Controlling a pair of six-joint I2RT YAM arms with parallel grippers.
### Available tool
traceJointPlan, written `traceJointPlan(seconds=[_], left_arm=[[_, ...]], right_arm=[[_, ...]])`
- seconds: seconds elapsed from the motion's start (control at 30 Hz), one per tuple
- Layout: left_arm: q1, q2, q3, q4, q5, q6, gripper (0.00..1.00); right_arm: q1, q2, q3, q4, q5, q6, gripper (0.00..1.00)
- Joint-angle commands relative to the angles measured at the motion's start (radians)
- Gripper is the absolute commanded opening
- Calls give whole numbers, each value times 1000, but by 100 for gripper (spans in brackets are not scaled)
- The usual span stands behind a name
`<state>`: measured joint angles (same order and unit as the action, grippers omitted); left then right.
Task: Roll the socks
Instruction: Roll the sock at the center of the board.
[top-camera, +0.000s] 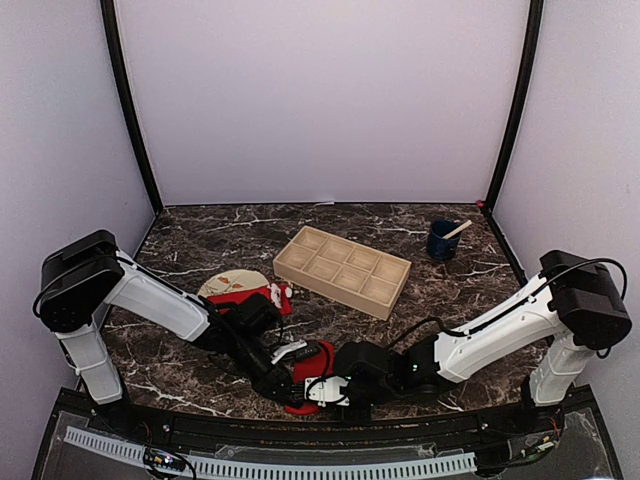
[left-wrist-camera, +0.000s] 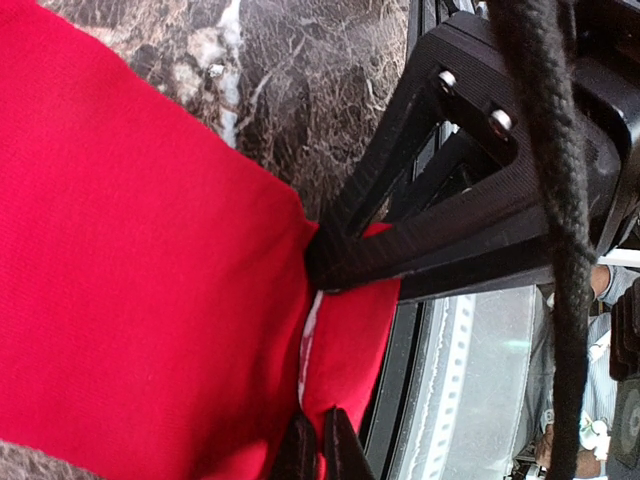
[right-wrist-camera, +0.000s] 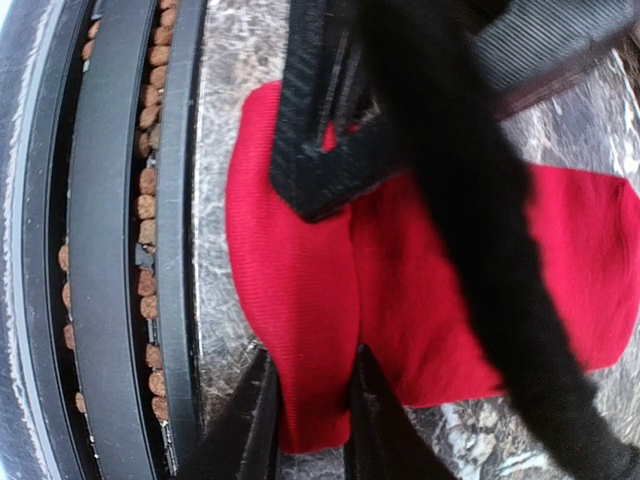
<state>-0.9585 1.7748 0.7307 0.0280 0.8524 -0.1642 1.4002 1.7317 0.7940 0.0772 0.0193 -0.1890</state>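
A red sock (top-camera: 320, 358) lies flat at the table's near edge, between the two arms. In the left wrist view this sock (left-wrist-camera: 130, 280) fills the left side, and my left gripper (left-wrist-camera: 318, 420) is shut, pinching a fold of it at its edge. My right gripper (right-wrist-camera: 312, 365) straddles a raised fold of the same sock (right-wrist-camera: 420, 290), with both fingers closing on the fabric. From above, the left gripper (top-camera: 296, 368) and the right gripper (top-camera: 320, 388) meet over the sock. A second red sock (top-camera: 245, 296), with white markings, lies on the plate.
A round beige plate (top-camera: 222, 282) sits left of centre. A wooden compartment tray (top-camera: 343, 268) stands mid-table, and a dark blue cup (top-camera: 441, 240) with a stick stands at the back right. The black table-edge rail (right-wrist-camera: 120, 250) runs right beside the sock.
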Motion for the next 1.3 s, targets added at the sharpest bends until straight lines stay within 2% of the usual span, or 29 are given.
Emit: traceJointPlan(seconds=[0.0,0.23,0.27,0.37,0.53,0.7,0.87,1.27], left_arm=[[1,12,12,-27,-10,12,0],[10,12,9,-10,-30,-16,0],[13,8,5,-2,-36,-24,3],[23,-25,-16,40,-68,-54,20],[55,-108,-75,125,-100,-107,29],[80,-160,-110,159,-104,-130,32],[87,-210,-151,201,-171,-149,33],[86,-314,-276,354,-254,-192,39]], right_arm=[[12,-12,9,23,1,3,16],[11,-19,1,18,-13,12,0],[11,-21,0,17,-14,13,0],[11,-24,-4,17,-19,22,0],[4,-26,-11,20,-40,43,0],[-18,-31,-18,26,-76,75,0],[-53,-28,-16,28,-142,116,0],[-176,28,19,-14,-373,226,0]])
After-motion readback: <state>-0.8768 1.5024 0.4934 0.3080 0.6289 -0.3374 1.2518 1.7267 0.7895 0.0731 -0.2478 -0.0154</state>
